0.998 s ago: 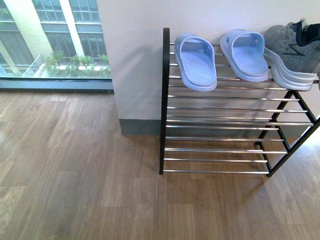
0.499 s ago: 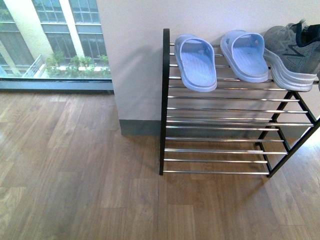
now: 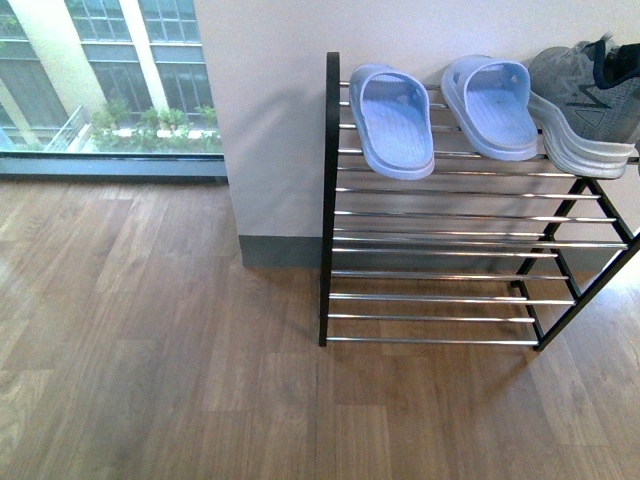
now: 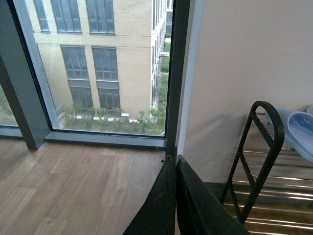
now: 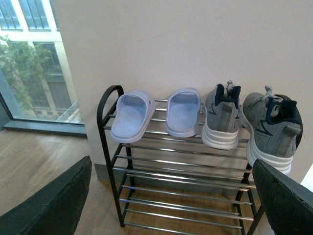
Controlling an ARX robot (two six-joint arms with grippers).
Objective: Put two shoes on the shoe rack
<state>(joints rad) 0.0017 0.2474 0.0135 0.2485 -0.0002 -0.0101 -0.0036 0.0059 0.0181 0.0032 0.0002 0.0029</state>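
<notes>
While the shoe rack (image 3: 440, 215) stands against the pale wall on the wooden floor (image 3: 150, 350), its top tier carries all four shoes; the left slide sandal (image 3: 392, 122) lies nearest the rack's black left side frame, its heel end hanging a little past the front rod; the right slide sandal (image 3: 491, 107) lies beside it, apart from it by a narrow gap; the sandals' open heels point away from the wall; in the right wrist view a grey sneaker (image 5: 222, 116) sits just beside the right sandal, heel outward, and a second grey sneaker (image 5: 270, 131) sits at the rack's right end, tilted, its white sole partly over the right side frame; the lower tiers show only bare chrome rods.

Seen in its own wrist view, the right gripper (image 5: 178, 200) is spread wide, one dark finger at each lower corner of the picture, nothing between them; the rack and all four shoes lie ahead of those fingers (image 5: 58, 203), well apart from them. The left gripper (image 4: 174, 169) has its two dark fingers pressed together, clenched on nothing; it points at the corner where the window frame (image 4: 179, 73) meets the wall, with the rack's arched left side frame (image 4: 261, 152) and the edge of a blue sandal off to one side, not touched. Neither arm appears in the front view.
</notes>
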